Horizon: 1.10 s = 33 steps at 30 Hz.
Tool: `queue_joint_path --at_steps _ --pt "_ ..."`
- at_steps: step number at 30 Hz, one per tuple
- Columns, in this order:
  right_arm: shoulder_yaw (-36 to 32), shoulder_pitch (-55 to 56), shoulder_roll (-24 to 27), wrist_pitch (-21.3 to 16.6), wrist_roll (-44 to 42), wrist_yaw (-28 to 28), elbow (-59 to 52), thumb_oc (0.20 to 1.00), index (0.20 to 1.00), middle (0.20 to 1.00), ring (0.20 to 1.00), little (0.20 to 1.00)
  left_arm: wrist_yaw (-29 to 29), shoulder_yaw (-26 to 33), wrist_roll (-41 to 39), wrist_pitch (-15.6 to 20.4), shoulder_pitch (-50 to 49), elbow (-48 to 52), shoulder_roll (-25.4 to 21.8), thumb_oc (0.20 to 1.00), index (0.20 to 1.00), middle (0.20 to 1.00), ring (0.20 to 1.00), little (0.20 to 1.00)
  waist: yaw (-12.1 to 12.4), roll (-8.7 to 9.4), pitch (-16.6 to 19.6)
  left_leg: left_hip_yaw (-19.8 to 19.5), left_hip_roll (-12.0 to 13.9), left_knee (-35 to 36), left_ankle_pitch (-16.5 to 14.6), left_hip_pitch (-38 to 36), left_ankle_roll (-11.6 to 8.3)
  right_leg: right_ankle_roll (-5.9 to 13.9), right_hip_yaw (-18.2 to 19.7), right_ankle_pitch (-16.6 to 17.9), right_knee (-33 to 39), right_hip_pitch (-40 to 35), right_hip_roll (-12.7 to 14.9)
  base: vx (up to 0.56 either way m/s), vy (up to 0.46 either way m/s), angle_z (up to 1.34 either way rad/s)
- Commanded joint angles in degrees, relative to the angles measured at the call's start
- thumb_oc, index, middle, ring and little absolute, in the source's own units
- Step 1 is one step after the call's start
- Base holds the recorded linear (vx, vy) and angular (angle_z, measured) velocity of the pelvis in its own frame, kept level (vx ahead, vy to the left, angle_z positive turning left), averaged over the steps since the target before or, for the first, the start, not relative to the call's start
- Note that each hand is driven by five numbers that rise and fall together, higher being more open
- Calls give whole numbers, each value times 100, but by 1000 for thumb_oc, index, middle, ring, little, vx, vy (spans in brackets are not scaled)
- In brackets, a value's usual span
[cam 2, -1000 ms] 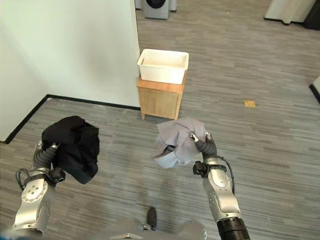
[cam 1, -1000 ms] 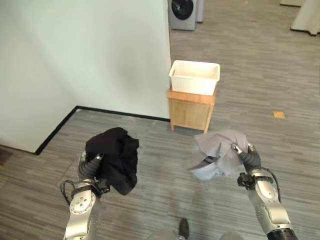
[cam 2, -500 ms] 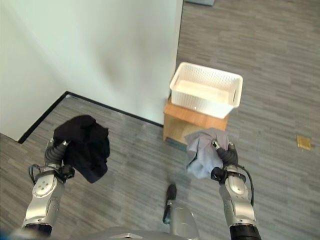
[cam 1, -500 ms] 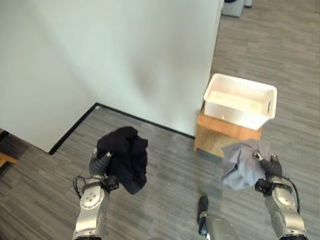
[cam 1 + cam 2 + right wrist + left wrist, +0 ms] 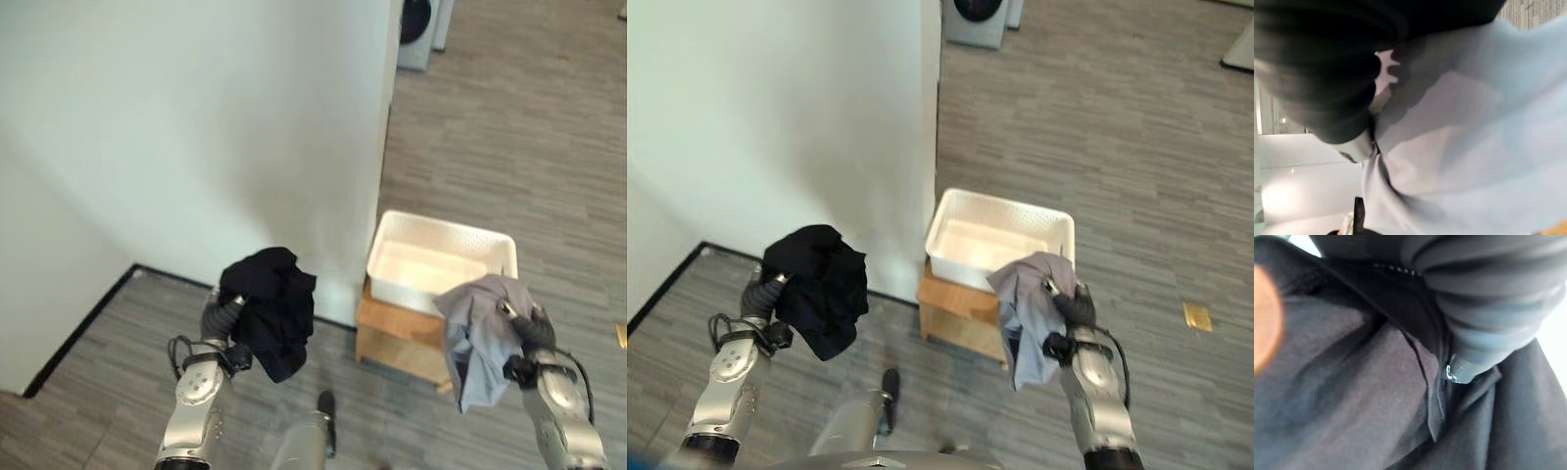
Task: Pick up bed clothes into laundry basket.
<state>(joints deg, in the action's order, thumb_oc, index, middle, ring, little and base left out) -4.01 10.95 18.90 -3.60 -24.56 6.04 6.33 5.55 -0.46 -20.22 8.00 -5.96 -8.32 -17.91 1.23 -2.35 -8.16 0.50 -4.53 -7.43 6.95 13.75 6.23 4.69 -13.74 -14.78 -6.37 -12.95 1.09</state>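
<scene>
1. A black garment [image 5: 270, 311] is held bunched in the left hand [image 5: 221, 318], raised off to the left of the white laundry basket [image 5: 440, 263].
2. A grey garment [image 5: 1027, 313] is clutched in the right hand [image 5: 1073, 311] (hanging just before the basket's near rim).
3. The right hand is judged nearer; the basket, on a wooden stand [image 5: 398, 338], lies ahead.

We see a small wooden stand [image 5: 397, 338] on the grey wood-plank floor [image 5: 509, 137], set just beside the corner of a pale wall [image 5: 196, 127]. A black baseboard strip [image 5: 83, 318] runs along the wall's foot at the left. Far back, past the wall's edge, we make out a washing machine [image 5: 975, 18] with a dark round door. A small tan patch [image 5: 1196, 315] lies on the floor at the right.
</scene>
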Motion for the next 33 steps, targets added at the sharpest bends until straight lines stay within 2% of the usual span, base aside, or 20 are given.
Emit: queue_joint_path --at_steps 1,5,10,13,15,18,20,21,22,24,25,26,27,28,29,30,31,33 --pt "-161 -422 -33 -416 130 -136 -313 200 200 200 200 200 -80 405 -282 398 266 473 -309 200 200 200 200 200 83 440 24 -198 300 848 -586 -1345 -839 168 175 1584 945 1024 349 112 124 -20" --pt "-204 -414 -53 -378 202 -160 -291 200 200 200 200 200 -70 608 -309 363 68 541 -396 200 200 200 200 200 115 460 72 -82 260 978 -641 -1567 -715 211 350 1582 869 1041 406 52 113 2" --pt "-255 -492 -97 -390 289 -101 -410 200 200 200 200 200 -65 666 -340 332 -8 546 -403 200 200 200 200 200 165 463 -1 79 264 943 -733 -1616 -626 292 341 1531 448 1205 487 -17 67 -24" --pt "-305 -371 -139 -390 350 -112 -476 200 200 200 200 200 -46 510 -286 340 207 469 -502 200 200 200 200 200 10 452 -107 -73 294 886 -755 -1593 -592 366 840 1433 -58 1433 497 -37 28 10" --pt "-366 -330 -161 -395 359 -109 -505 200 200 200 200 200 -60 438 -308 329 275 483 -515 200 200 200 200 200 2 445 -96 -126 374 864 -784 -1576 -593 386 968 1563 -65 1419 680 0 -112 69" --pt "-323 -461 -193 -444 390 -22 -578 200 200 200 200 200 -110 282 -363 283 285 465 -559 200 200 200 200 200 52 473 -41 -206 569 913 -808 -1591 -696 506 993 2088 127 1422 1203 35 -223 8" --pt "-270 -506 -210 -434 429 -20 -595 200 200 200 200 200 -137 238 -368 270 269 438 -584 200 200 200 200 200 59 477 -27 -226 657 932 -831 -1625 -751 572 1040 2273 191 1415 1378 43 -229 -1" --pt "-227 -530 -226 -429 479 -18 -652 200 200 200 200 200 -143 224 -355 278 280 413 -625 200 200 200 200 200 75 491 -6 -270 771 926 -862 -1659 -831 632 1107 2419 246 1427 1548 50 -229 0" --pt "-226 -528 -228 -428 480 -17 -654 200 200 200 200 200 -143 224 -355 278 279 413 -626 200 200 200 200 200 76 490 -9 -270 774 927 -864 -1665 -832 632 1106 2422 253 1419 1545 72 -343 9" --pt "-110 -642 -209 -436 529 -1 -682 200 200 200 200 200 -106 266 -345 319 347 364 -697 200 200 200 200 200 134 535 45 -259 990 883 -898 -1703 -1010 786 777 2485 435 1359 1695 86 -477 16" --pt "-17 -745 -184 -450 521 -2 -672 200 200 200 200 200 -85 349 -329 333 339 375 -719 200 200 200 200 200 234 556 80 -182 1157 878 -869 -1745 -1146 858 341 2340 456 1300 1695 68 -404 -19" --pt "-14 -751 -182 -454 520 -3 -666 200 200 200 200 200 -85 353 -329 332 339 376 -719 200 200 200 200 200 218 550 72 -196 1165 883 -868 -1753 -1152 855 322 2334 459 1283 1689 86 -597 -26" --pt "51 -875 -70 -438 492 -16 -478 200 200 200 200 200 -59 488 -322 396 292 444 -711 200 200 200 200 200 262 500 112 -160 1536 819 -732 -1717 -1341 731 165 1728 453 1166 1419 66 -486 -17" --pt "-4 -884 -1 -441 428 -23 -483 200 200 200 200 200 -77 534 -452 417 284 448 -661 200 200 200 200 200 245 441 116 -234 1667 712 -610 -1624 -1403 628 147 1621 454 1139 1279 52 -705 40" --pt "-103 -926 176 -515 357 104 -544 200 200 200 200 200 -72 481 -690 413 401 304 -496 200 200 200 200 200 200 397 18 -240 1737 229 -217 -1302 -1485 436 32 1498 506 1010 1093 -13 -519 81" --pt "-152 -978 304 -544 381 167 -729 200 200 200 200 200 -82 399 -773 375 447 236 -381 200 200 200 200 200 180 443 -74 -189 1690 -176 -12 -1077 -1491 323 -110 1477 628 852 1016 -22 -480 93" --pt "-227 -977 365 -542 382 160 -833 200 200 200 200 200 -107 372 -810 361 458 231 -344 200 200 200 200 200 135 461 -99 -117 1677 -283 29 -1016 -1483 295 -177 1477 701 783 990 -13 -394 92" --pt "-383 -1050 477 -566 353 166 -1109 200 200 200 200 200 -195 188 -750 288 465 283 -247 200 200 200 200 200 142 497 -81 -9 1276 -249 -135 -857 -1428 278 -274 1477 836 667 941 -8 -227 58"
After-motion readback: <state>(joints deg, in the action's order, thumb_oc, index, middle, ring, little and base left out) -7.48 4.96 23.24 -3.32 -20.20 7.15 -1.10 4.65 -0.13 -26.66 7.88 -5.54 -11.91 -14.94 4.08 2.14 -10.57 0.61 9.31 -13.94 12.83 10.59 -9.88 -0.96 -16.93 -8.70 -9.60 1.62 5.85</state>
